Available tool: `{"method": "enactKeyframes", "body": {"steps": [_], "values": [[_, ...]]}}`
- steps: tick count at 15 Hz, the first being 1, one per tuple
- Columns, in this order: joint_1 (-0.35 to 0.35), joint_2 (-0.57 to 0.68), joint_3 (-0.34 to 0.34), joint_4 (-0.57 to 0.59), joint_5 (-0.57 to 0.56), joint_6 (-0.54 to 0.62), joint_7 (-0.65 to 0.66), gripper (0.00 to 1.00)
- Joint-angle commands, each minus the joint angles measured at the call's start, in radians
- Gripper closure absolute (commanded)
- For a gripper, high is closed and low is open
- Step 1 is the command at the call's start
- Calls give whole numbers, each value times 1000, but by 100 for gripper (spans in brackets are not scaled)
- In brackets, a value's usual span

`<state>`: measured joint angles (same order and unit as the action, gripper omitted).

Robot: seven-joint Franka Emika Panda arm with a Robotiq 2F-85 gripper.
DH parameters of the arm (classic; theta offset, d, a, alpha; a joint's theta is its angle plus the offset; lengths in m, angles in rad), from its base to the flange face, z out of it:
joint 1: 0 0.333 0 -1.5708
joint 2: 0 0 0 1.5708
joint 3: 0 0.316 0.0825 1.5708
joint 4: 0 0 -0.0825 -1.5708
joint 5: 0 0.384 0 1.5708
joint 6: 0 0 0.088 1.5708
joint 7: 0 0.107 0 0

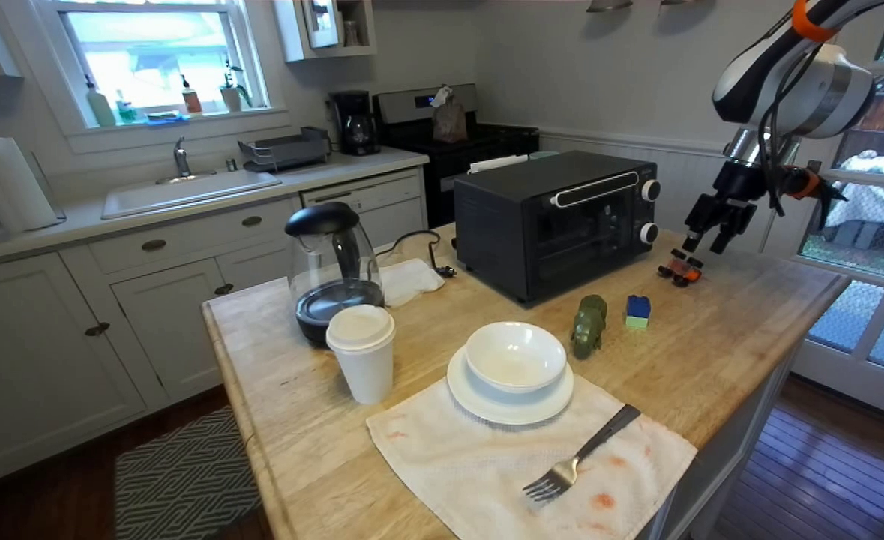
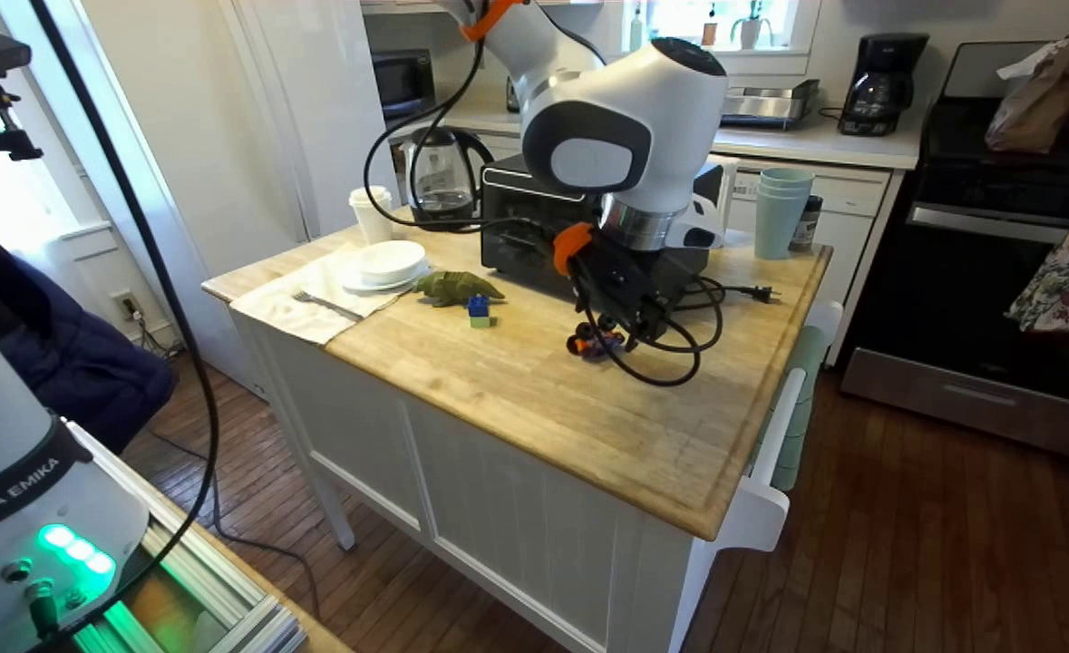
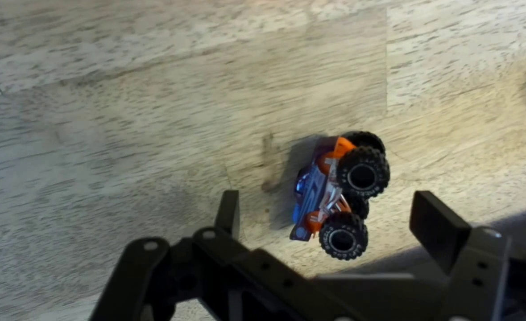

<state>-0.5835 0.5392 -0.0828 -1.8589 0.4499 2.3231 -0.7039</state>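
Observation:
A small toy truck (image 3: 314,191), purple-blue and orange with big black wheels, lies on its side on the wooden tabletop. Around it, seen from the wrist, my gripper (image 3: 333,218) stands open, a black finger (image 3: 229,214) to the left and another to the right, both apart from the truck. In an exterior view the gripper (image 1: 704,246) is just above the toy truck (image 1: 681,268). The arm and its cables partly cover the gripper in an exterior view, where the truck (image 2: 594,343) shows below it. A blue and green block (image 1: 637,311) stands nearby.
A green dinosaur toy (image 1: 588,326) lies beside the block. The black toaster oven (image 1: 498,225) stands behind. Further along are a bowl (image 1: 516,356) on a plate, a fork (image 1: 584,454), a lidded paper cup (image 1: 364,360) and a glass kettle (image 1: 337,277). Stacked cups (image 2: 781,218) stand at a corner.

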Motion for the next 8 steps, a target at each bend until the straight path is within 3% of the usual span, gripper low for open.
{"method": "enactKeyframes", "body": {"steps": [1, 8], "values": [[-55, 55, 39, 85, 74, -62, -45, 0], [-74, 98, 45, 151, 120, -116, 16, 0]]}}
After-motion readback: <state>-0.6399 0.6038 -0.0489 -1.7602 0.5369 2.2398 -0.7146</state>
